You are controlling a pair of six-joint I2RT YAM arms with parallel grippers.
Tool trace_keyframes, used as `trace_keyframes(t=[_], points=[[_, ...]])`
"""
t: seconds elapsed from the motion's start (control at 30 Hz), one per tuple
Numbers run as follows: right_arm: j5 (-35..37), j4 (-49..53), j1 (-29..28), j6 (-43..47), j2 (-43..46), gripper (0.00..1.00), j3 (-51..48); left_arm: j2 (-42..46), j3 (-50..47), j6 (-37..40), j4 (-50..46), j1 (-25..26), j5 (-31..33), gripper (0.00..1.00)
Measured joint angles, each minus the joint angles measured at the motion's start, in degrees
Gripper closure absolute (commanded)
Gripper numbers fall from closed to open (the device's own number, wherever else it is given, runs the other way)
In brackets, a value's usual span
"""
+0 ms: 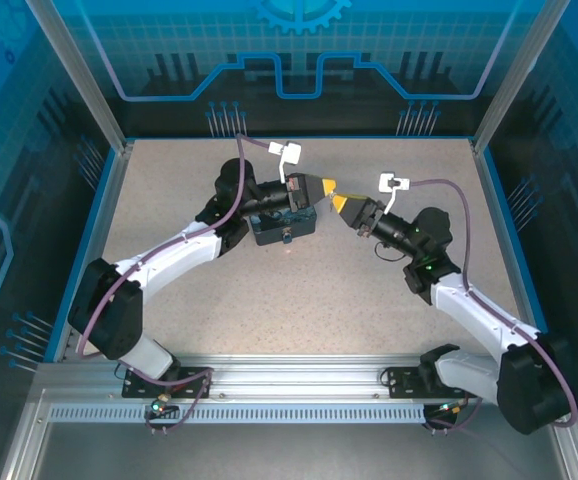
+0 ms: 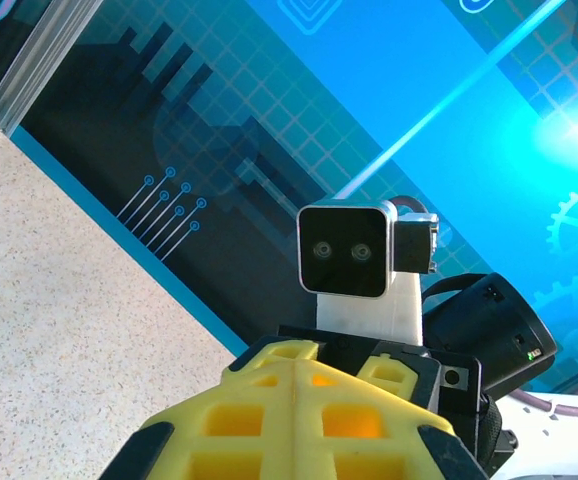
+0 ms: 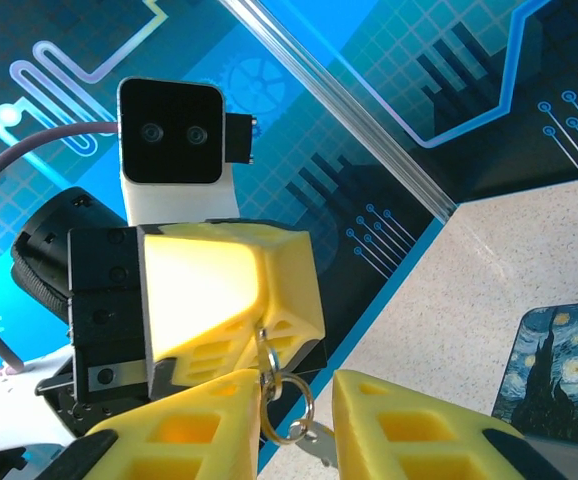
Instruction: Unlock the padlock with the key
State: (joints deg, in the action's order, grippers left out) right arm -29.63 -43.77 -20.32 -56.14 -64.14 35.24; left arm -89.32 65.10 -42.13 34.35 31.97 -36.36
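My left pincer [image 3: 269, 310] was clamped tight on the keyring [image 3: 264, 345] — its ring and key poked out, in the air over the far half of the bench [image 1: 299, 300], near the tin [image 1: 281, 226]. The ring [image 3: 287, 410] and key [image 3: 314, 447] dangled between my right pincer's [image 3: 297, 400] spread fingers, which gripped nothing. Closing there could catch the ring, not the key — leaving it swinging, unaimed.
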Motion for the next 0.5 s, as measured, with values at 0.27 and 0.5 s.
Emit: trace_keyframes(t=[0.27, 0.5], points=[[-0.02, -0.94, -0.04, -0.50, -0.94, 0.79, 1.31, 0.00, 0.02, 0.00, -0.09, 0.04, -0.20, 1.00], [-0.02, -1.27, -0.31, -0.68, -1.25, 0.82, 1.90, 0.00, 0.02, -0.02, 0.00, 0.04, -0.55, 1.00]])
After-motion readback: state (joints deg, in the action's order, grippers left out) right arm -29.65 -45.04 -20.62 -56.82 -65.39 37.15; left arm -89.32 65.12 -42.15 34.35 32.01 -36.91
